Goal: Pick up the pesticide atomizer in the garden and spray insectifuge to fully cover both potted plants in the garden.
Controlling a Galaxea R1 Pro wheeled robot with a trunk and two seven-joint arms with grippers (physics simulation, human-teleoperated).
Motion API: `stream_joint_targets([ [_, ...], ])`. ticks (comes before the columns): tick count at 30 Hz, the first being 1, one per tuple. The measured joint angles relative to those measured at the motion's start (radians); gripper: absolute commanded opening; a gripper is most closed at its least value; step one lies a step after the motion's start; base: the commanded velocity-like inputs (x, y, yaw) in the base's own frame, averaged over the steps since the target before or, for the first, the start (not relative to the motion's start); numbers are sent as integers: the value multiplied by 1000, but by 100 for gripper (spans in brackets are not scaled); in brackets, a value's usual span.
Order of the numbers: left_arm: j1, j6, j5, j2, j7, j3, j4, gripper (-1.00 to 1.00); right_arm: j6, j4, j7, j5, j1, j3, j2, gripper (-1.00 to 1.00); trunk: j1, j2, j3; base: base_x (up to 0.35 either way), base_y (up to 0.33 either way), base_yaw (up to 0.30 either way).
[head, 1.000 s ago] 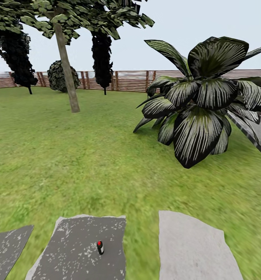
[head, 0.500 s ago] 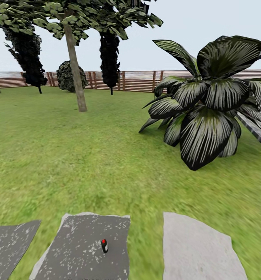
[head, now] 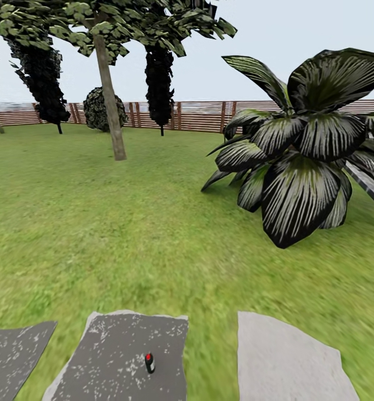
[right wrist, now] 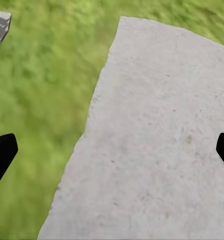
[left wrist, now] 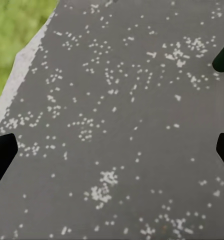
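Atomizer: you're looking at the one atomizer [head: 149,362] standing upright on the dark slab [head: 120,356], near centre.
Grippers: left gripper [left wrist: 112,150] and right gripper [right wrist: 112,155] are both hanging spread wide, holding nothing.
Approach: you're best lowering the left gripper squarely around the bottle.
Count: three slabs, one striped bush [head: 298,150].

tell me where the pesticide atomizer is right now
In the head view the pesticide atomizer stands upright near the bottom, left of centre, on the dark speckled stone slab, with the paler slab to its right.
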Motion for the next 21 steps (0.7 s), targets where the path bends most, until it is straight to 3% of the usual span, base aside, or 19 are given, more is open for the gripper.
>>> stream_joint_targets([
  [2,0,0,0,0,0,0,0,100,0,-1,0,0,0,-1,-2,100,0,0,0,303,0,0],
  [9,-3,4,-8,3,-4,-10,-13,100,1,-20,-1,-2,0,-3,-4,100,1,0,0,20,0,0],
  [12,-32,10,-18,9,-20,-14,-31,100,5,-70,-1,-2,-8,-3,-5,100,1,0,0,3,0,0],
  [17,-168,31,-110,30,-123,-32,-34,100,27,-184,-1,-1,-70,-4,-5,100,1,0,0,0,0,0],
  [19,-238,62,-158,40,-168,-33,-32,100,80,-205,0,-1,-135,-4,-6,100,1,0,0,0,0,0],
  [21,-282,102,-181,44,-186,-33,-31,100,140,-213,0,-2,-194,-4,-6,100,1,0,0,0,0,0],
])
